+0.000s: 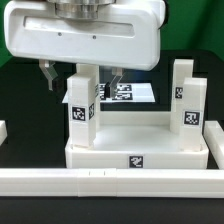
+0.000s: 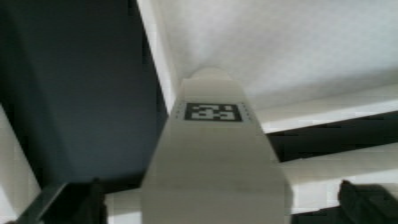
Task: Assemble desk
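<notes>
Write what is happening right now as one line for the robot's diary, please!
stage: leg fitting | gripper: around upright white blocky leg, grip unclear | white plastic tray-like tabletop: just behind long white rail | second leg: standing at exterior view's right

**A robot test bench in a lab**

This looks like a research lab rig rather than a home or shop. A bare black tabletop [image 1: 20,90] carries white plastic furniture parts stuck with black-and-white square tags [image 1: 133,160]. A thin flat white marker board [image 1: 135,93] lies behind them, a long low white rail [image 1: 60,179] runs along the front, and the bulky white robot arm housing [image 1: 85,35] hangs overhead.
</notes>
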`<state>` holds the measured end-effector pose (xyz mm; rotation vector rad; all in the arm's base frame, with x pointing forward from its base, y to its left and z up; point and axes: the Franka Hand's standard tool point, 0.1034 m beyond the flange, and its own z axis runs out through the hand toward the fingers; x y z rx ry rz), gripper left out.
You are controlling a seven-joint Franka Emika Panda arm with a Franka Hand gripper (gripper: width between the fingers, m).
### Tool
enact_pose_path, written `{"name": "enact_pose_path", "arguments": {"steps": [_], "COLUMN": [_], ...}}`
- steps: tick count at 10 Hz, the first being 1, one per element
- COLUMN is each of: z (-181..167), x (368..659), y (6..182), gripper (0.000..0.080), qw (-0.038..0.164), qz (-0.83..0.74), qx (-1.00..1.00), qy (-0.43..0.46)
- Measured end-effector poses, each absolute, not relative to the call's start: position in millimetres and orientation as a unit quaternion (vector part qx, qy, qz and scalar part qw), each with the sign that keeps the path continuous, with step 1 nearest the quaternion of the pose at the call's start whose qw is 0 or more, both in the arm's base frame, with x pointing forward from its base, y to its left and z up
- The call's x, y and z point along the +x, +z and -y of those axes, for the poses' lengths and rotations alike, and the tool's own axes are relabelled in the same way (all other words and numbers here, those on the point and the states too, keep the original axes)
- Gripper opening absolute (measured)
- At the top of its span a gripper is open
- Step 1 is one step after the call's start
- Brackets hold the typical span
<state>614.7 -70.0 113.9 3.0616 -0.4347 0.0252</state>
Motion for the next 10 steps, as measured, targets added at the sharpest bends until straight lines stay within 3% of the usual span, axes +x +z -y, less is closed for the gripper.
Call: {"name": "enact_pose_path", "arguments": {"steps": [2,3,4,8,10], "z": [70.6,70.6,70.6,70.6,71.2], "x": [614.7,614.7,614.7,614.7,614.5], "y": [114.0,114.0,114.0,114.0,113.8], "gripper": [0.0386,0.0386,0.0288,0.0288,0.0288], "qw": [0.024,0.024,0.024,0.024,0.014], "qz": [0.142,0.142,0.142,0.155,0.248], "qx": [0.990,0.990,0.990,0.988,0.968], "qy": [0.008,0.008,0.008,0.009,0.011]}}
